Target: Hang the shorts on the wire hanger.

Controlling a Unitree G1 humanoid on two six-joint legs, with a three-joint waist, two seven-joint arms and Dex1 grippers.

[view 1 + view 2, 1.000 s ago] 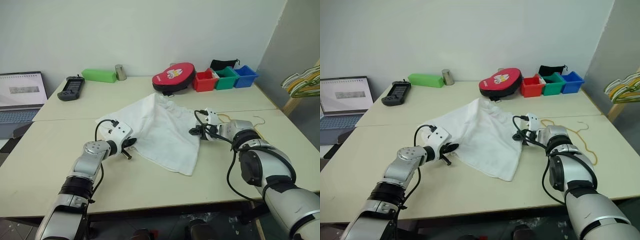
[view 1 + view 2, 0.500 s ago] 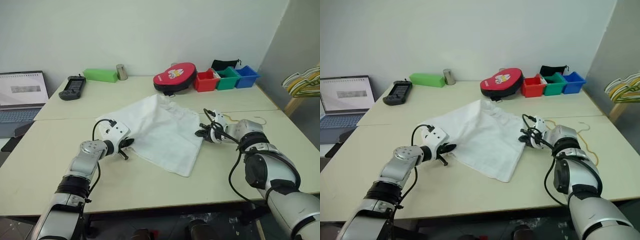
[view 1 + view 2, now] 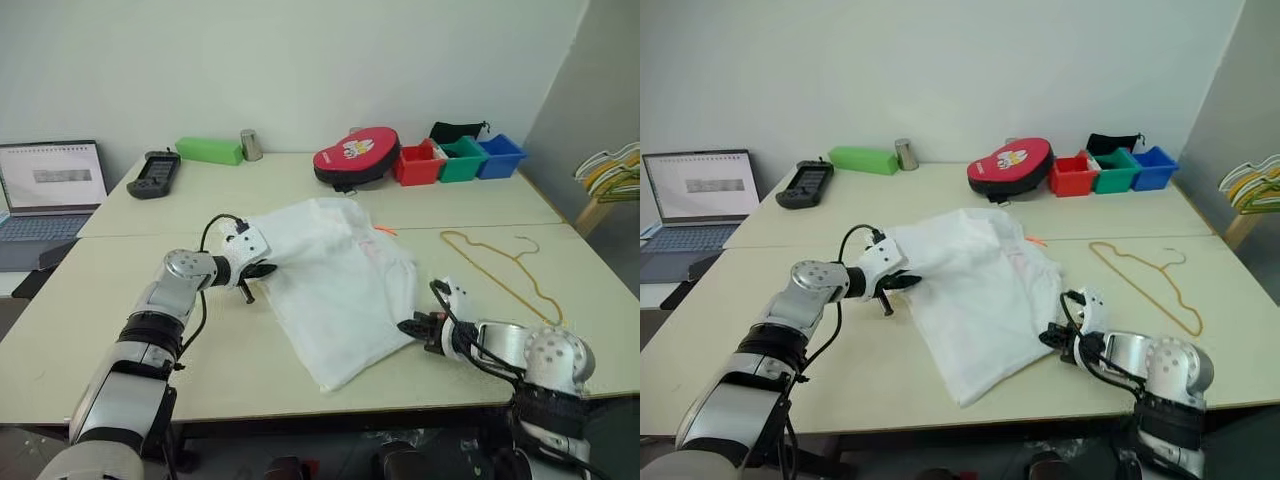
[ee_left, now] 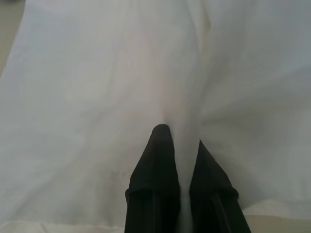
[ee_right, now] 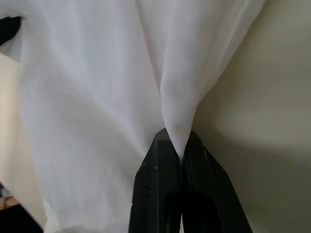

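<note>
The shorts (image 3: 338,283) lie spread on the pale bench (image 3: 120,330), with the left hand (image 3: 262,270) and right hand (image 3: 408,326) each clamped on an edge. Opening both pinches should leave the fabric on the bench, with the wire hanger (image 3: 498,268) lying well apart, near the bench's right end.

The shorts (image 3: 340,280) are plain white, the wire hanger (image 3: 495,265) is yellow-gold, and the bench (image 3: 90,330) is pale cream. Along the back stand a bright green box (image 3: 209,150), a red pouch (image 3: 355,156) with a white picture on it, and three small bins coloured red (image 3: 414,165), green (image 3: 458,161) and blue (image 3: 497,157). Each claw has black fingers (image 4: 160,160).
</note>
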